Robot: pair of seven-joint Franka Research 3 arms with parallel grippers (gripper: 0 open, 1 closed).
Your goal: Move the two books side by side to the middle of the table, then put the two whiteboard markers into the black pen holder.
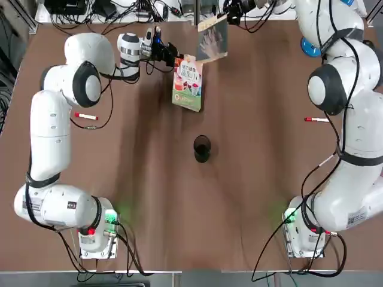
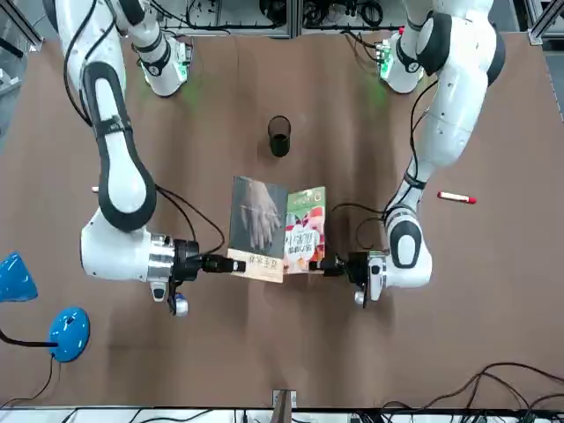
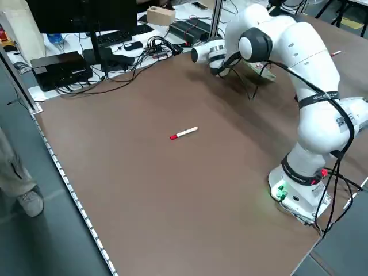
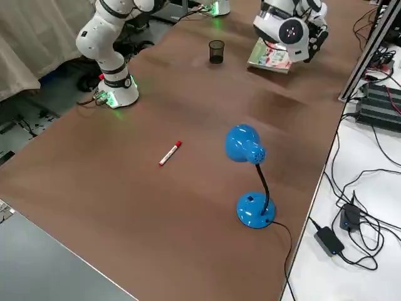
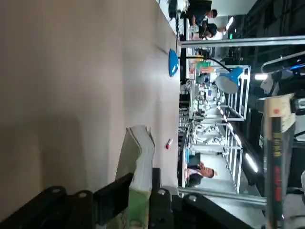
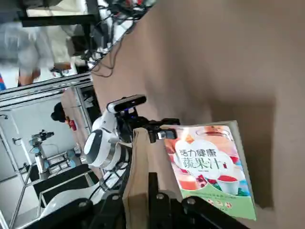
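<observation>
The left gripper (image 5: 140,205) pinches the green fruit-juice paperback (image 2: 305,231); the right gripper (image 6: 138,205) pinches the grey hand-cover paperback (image 2: 257,227), beside it at the table's (image 2: 370,352) far side. Fingers partly hide both edges. The black pen holder (image 1: 202,148) lies well apart from both, its contents unclear. Red-capped markers (image 1: 87,116) (image 1: 316,119) flank it; the arm partly hides one overhead.

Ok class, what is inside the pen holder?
No marker pokes above the rim of the pen holder; its floor is too dark to make out. One marker lies left of it, the other right.
</observation>
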